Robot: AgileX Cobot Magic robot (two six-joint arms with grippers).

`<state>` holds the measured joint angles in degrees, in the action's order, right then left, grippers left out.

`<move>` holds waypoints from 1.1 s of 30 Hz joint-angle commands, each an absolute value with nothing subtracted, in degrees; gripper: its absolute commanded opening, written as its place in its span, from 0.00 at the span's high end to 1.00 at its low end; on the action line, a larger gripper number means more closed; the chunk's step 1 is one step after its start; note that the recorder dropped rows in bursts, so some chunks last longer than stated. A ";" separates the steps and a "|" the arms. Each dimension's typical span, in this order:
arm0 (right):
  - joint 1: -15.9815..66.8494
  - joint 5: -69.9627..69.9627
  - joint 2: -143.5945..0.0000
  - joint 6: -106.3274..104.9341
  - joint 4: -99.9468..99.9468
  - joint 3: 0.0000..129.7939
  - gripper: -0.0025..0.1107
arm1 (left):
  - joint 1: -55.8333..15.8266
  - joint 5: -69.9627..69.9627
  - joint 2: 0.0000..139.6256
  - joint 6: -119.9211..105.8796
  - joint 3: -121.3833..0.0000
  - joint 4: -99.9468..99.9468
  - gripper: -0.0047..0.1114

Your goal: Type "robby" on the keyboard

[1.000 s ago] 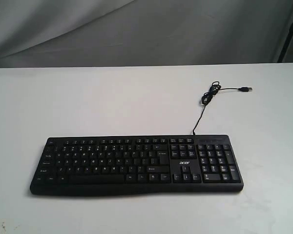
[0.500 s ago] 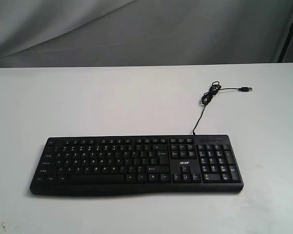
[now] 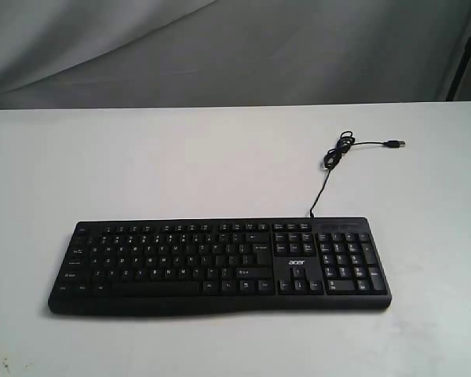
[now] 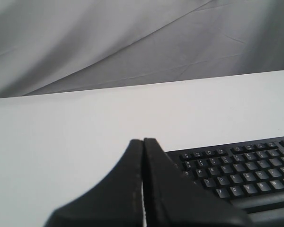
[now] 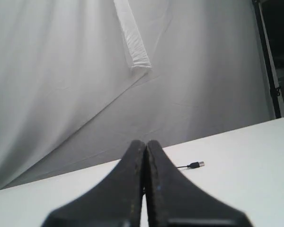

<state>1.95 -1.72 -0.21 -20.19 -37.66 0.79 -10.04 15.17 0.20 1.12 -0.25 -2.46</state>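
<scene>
Black plastic with white legends, the wide full-size keyboard [image 3: 220, 265] lies flat on the white table [image 3: 180, 149], in the nearer half of it as I see it from the exterior view, with the number pad at the right end. Only that camera gives me the whole board and its thin black cable [image 3: 326, 179], which leaves the back edge, runs away to a small coil and ends in a USB plug [image 3: 396, 144] lying loose on the table.

Both grippers reach me through the wrist cameras alone. The left wrist view catches just one stretch of key rows [image 4: 241, 165] past the left gripper [image 4: 143, 141], whose two dark fingers are pressed flat together with nothing between them. The right wrist view looks over the right gripper [image 5: 146, 142], drawn together to a hairline seam and holding nothing, towards the plug [image 5: 197, 164] and the creased grey cloth backdrop [image 5: 61, 71].
</scene>
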 commanded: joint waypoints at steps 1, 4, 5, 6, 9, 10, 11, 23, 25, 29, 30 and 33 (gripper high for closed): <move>1.16 -0.88 0.00 -17.16 -37.45 0.46 0.98 | -10.36 14.84 0.00 1.28 0.00 -2.74 0.96; 1.16 -1.00 0.00 -9.91 -30.98 0.46 0.98 | -10.36 14.84 0.00 1.28 0.00 -2.74 0.96; 1.16 -1.12 0.00 -6.57 -28.38 0.46 0.98 | -10.36 14.84 0.00 1.28 0.00 -2.74 0.96; 1.16 -1.12 0.00 -2.28 -24.97 0.46 0.98 | -10.36 14.84 0.00 1.28 0.00 -2.74 0.96; 1.16 -1.49 0.00 6.88 -15.47 0.46 0.98 | -10.36 14.84 0.00 1.28 0.00 -2.74 0.96; 1.16 -2.09 0.00 7.00 -13.66 0.46 0.98 | -10.36 14.84 0.00 1.28 0.00 -2.74 0.96; 1.16 -3.15 0.00 6.87 -12.13 0.46 0.98 | -10.36 14.84 0.00 1.28 0.00 -2.74 0.96; 1.16 -14.21 0.00 -7.47 -7.82 0.46 0.98 | -10.36 14.84 0.00 1.28 0.00 -2.74 0.96; 1.16 -14.49 0.00 -6.83 -7.72 0.46 0.98 | -10.36 14.84 0.00 1.28 0.00 -2.74 0.96; 1.16 -14.49 0.00 -3.25 -6.60 0.46 0.98 | -10.36 14.84 0.00 1.28 0.00 -2.74 0.96; 1.16 -14.49 0.00 -2.41 -6.09 0.46 0.98 | -10.36 14.84 0.00 1.28 0.00 -2.74 0.96; 1.16 -15.07 0.00 -0.61 -4.61 0.43 0.98 | -10.36 14.84 0.00 1.28 0.00 -2.74 0.96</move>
